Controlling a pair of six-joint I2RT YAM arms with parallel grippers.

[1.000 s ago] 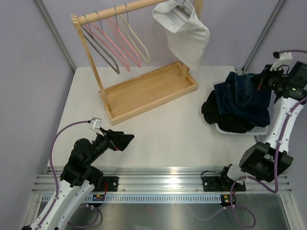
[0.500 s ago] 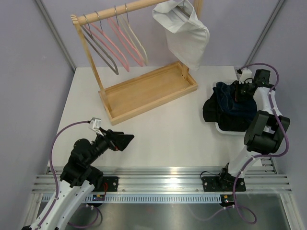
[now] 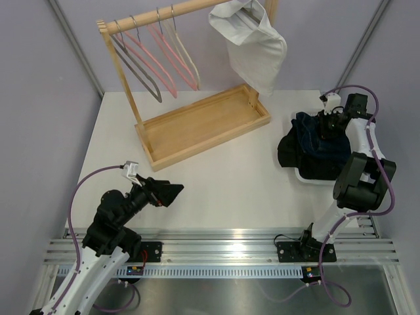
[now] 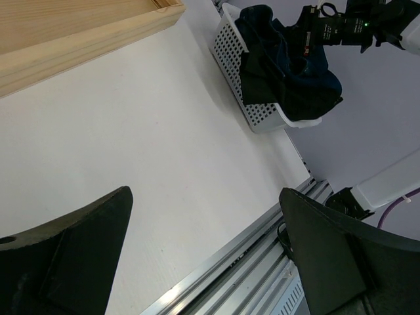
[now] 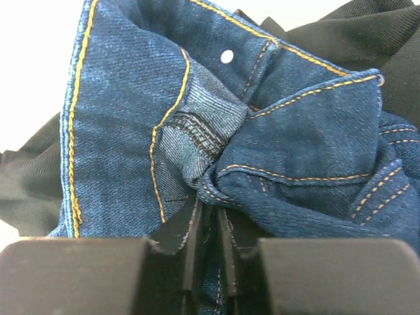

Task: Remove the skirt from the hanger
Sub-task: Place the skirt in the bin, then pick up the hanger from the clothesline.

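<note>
The blue denim skirt point(image 3: 323, 138) with orange stitching lies bunched on black clothes in the white basket point(image 3: 307, 178) at the right. My right gripper point(image 3: 326, 122) is down on it, jaws just opening on a fold of the denim skirt point(image 5: 131, 118) in the right wrist view, where the right gripper point(image 5: 209, 220) is letting go of the cloth. The skirt also shows in the left wrist view point(image 4: 289, 72). My left gripper point(image 3: 168, 193) is open and empty, well above the table near the front left; the left wrist view shows this left gripper point(image 4: 203, 194) with jaws wide apart.
A wooden rack with a tray base point(image 3: 203, 125) stands at the back. Several bare hangers point(image 3: 157, 62) hang on its rail, and a white garment point(image 3: 252, 46) hangs at its right end. The perforated basket point(image 4: 252, 115) holds black clothes point(image 3: 289, 154).
My right arm has swung in from the far right and lowered the denim skirt into the basket; it has bunched up there. The left arm has not moved.
</note>
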